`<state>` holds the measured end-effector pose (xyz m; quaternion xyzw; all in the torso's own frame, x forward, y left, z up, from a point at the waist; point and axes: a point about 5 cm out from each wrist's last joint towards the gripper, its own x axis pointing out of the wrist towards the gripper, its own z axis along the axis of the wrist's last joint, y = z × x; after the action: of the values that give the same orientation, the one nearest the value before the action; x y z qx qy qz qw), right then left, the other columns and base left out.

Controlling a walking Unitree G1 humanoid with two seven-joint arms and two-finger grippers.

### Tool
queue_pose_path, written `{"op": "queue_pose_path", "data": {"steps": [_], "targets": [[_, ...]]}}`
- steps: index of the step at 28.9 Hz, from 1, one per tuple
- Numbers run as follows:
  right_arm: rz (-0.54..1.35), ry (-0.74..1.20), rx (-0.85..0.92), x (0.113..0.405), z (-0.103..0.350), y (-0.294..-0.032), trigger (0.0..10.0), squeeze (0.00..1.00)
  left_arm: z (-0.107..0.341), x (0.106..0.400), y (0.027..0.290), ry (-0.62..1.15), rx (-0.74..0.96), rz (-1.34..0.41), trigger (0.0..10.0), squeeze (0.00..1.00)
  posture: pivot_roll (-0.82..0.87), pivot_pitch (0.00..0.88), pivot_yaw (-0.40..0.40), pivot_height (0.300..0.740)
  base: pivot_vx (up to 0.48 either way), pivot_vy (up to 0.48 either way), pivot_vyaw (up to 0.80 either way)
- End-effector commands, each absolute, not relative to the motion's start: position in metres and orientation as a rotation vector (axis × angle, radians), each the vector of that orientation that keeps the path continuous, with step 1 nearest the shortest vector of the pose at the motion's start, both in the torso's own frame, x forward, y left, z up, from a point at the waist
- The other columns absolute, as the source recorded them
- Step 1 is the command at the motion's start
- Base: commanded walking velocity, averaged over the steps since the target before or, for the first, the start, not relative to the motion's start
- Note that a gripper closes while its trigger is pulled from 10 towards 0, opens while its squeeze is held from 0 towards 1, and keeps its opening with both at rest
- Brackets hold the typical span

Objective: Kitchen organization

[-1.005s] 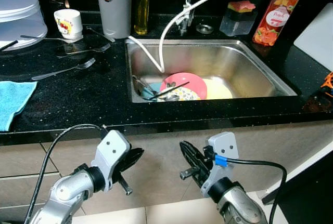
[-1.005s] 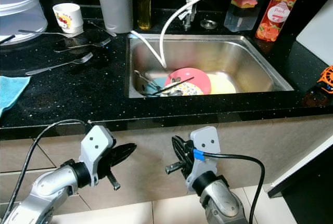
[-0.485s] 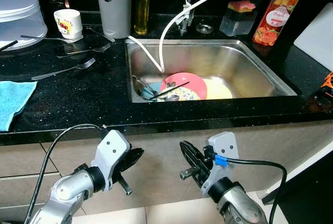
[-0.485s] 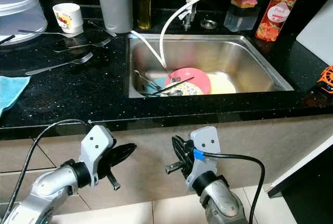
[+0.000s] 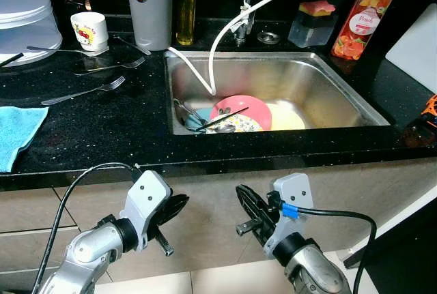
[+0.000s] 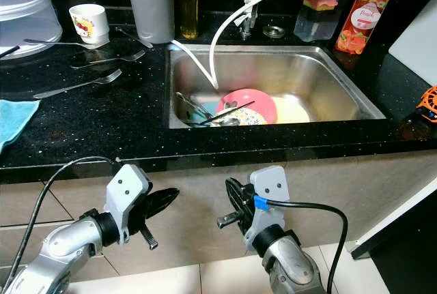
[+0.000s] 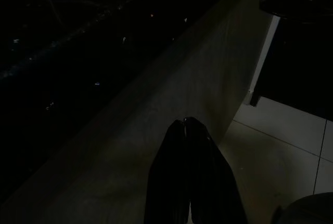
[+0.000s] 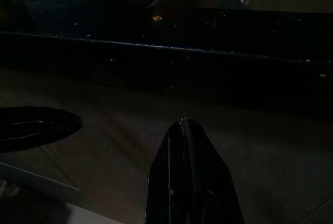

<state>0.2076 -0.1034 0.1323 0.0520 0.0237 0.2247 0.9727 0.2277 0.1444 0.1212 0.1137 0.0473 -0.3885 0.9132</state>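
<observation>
Left eye view: the black speckled tabletop (image 5: 102,123) runs across the upper half of the frame, with the steel sink (image 5: 321,86) set into it at centre right. In the sink's lower left lie a pink plate (image 5: 240,108), a yellow plate (image 5: 287,118) beside it and some cutlery (image 5: 194,118) across them — a white hose (image 5: 229,24) curves down from the tap to touch the basin there. At the upper left stand a white mug (image 5: 89,30), a grey canister (image 5: 148,7) and an oil bottle (image 5: 185,7); two forks (image 5: 85,91) lie below the mug, and a blue cloth (image 5: 17,134) sits at the left edge. An orange soap bottle (image 5: 362,24) and a sponge holder (image 5: 312,24) stand at the upper right. Both arms hang low in front of the cabinet face: the left tool (image 5: 174,207) at lower left, the right tool (image 5: 247,202) at lower centre, each holding nothing.

Right eye view: the same scene, the things sitting a little further left in the frame.

Left wrist view: very dark — the left tool's fingers (image 7: 190,177) are pressed together, pointing at the cabinet face below the tabletop edge, with pale floor tiles (image 7: 281,156) at lower right.

Right wrist view: the right tool's fingers (image 8: 190,177) are likewise closed together, aimed at the cabinet front, the left tool's dark tip (image 8: 36,125) at the left edge.
</observation>
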Motion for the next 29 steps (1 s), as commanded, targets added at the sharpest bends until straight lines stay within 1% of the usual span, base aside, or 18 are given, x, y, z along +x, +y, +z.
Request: {"op": "queue_pose_path", "data": {"steps": [1,29], "targets": [[0.448,0.052,0.106,0.2074,0.1318,-0.1041,10.0,0.0,0.1203,0.226,0.1429,0.099,0.225,-0.815,10.0,0.0,0.16,0.039,-0.055,0.74,0.0,0.0,0.0],[0.446,0.052,0.11,0.2073,0.132,-0.1044,10.0,0.0,0.1202,0.2259,0.1427,0.101,0.224,-0.818,10.0,0.0,0.16,0.044,-0.056,0.74,0.0,0.0,0.0]]}}
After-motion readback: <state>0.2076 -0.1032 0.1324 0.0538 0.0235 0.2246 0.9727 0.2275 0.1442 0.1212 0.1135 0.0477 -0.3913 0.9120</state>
